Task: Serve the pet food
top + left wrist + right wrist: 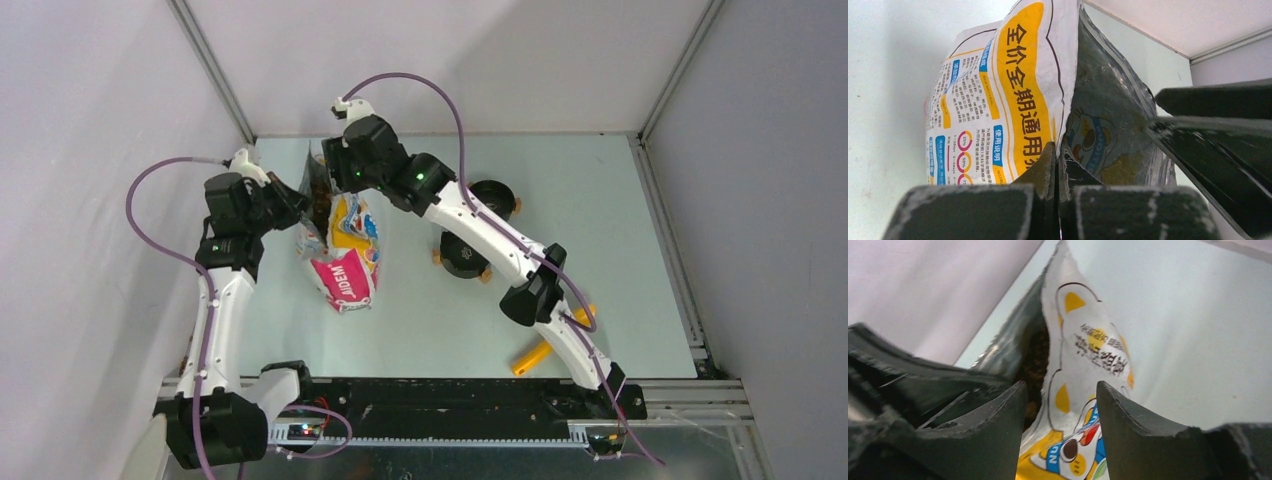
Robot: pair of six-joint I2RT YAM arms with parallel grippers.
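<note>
While left gripper [1057, 167] clamps the one bag [345, 265], right gripper [1060, 407] straddles its wall, jaws apart; two bowls [464, 256], one scoop [540, 352].

My left arm [215, 310] climbs the frame's left side, and the left gripper [293, 205] is pinched tight on an edge of the bag [998, 90]. My right arm [480, 225] stretches from lower right to upper centre; the right gripper [1058, 387] holds its jaws apart, straddling the bag wall.

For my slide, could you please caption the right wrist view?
Right gripper, jaws apart, straddles the bag wall; kibble shows inside.
</note>
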